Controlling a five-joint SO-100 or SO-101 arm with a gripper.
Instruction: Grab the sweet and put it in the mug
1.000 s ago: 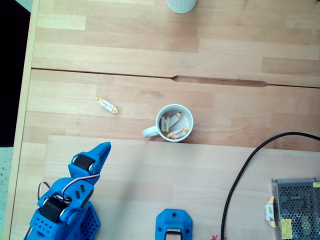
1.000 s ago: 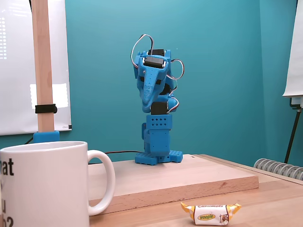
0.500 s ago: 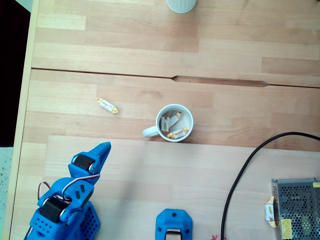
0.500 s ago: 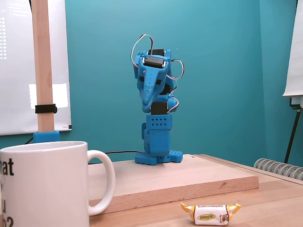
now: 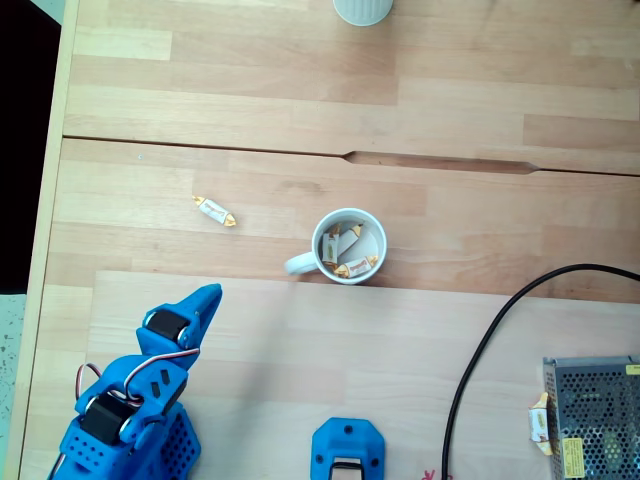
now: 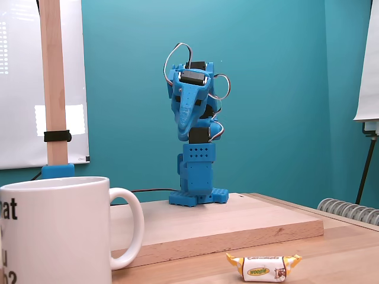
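Blue arm folded back, sweet loose on the table.
The gripper (image 5: 205, 298) looks closed and empty; the sweet (image 5: 214, 210) lies left of the mug (image 5: 349, 246), well apart.

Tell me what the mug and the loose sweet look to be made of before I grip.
The mug: glazed white ceramic, probably, going by its smooth glossy wall and thick rim. The sweet: a thin, shiny printed wrapper with twisted yellow ends, likely plastic film or waxed paper; what is inside is hidden.
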